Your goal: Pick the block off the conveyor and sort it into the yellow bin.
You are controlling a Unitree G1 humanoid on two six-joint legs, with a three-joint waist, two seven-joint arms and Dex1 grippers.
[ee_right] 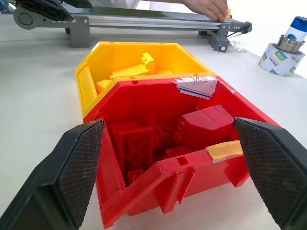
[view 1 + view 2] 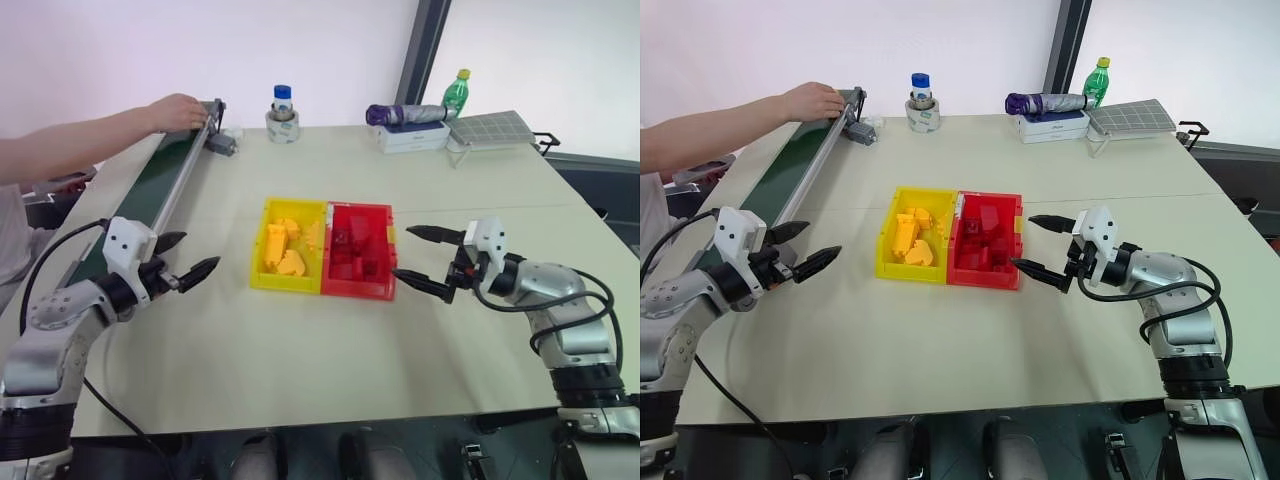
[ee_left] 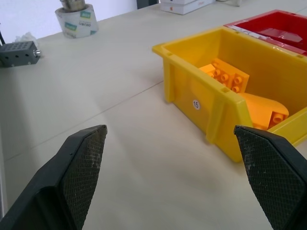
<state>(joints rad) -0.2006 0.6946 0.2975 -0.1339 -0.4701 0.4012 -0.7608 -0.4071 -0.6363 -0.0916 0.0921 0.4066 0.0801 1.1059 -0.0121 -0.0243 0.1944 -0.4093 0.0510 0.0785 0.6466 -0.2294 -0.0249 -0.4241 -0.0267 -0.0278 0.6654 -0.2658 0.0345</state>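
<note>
Sitting mid-counter (image 2: 300, 370), the yellow bin (image 2: 262, 272) serves as the landmark; it holds several yellow-orange blocks (image 2: 285, 250) and is joined on its right side to the red tray (image 2: 385, 290), which is full of red blocks (image 1: 144, 143). Left of the yellow bin, and apart from it, the left hand (image 2: 183, 262) hovers above the counter with its two black fingers spread wide and nothing between them. Right of the red tray, the right hand (image 2: 425, 258) points back toward the bin, fingers likewise spread and empty. The conveyor (image 2: 150, 190) runs along the counter's edge well to the left of the yellow bin, its dark green belt stretching away to a small motor (image 2: 222, 143). At that far end a person's hand (image 2: 178, 112) rests on the belt; a speck of orange shows at its fingers in the right wrist view, too small to say whether it is the block. Beyond the bin stand a tape roll (image 2: 283, 127), a green bottle (image 2: 456, 92) and a white box (image 2: 412, 136).
</note>
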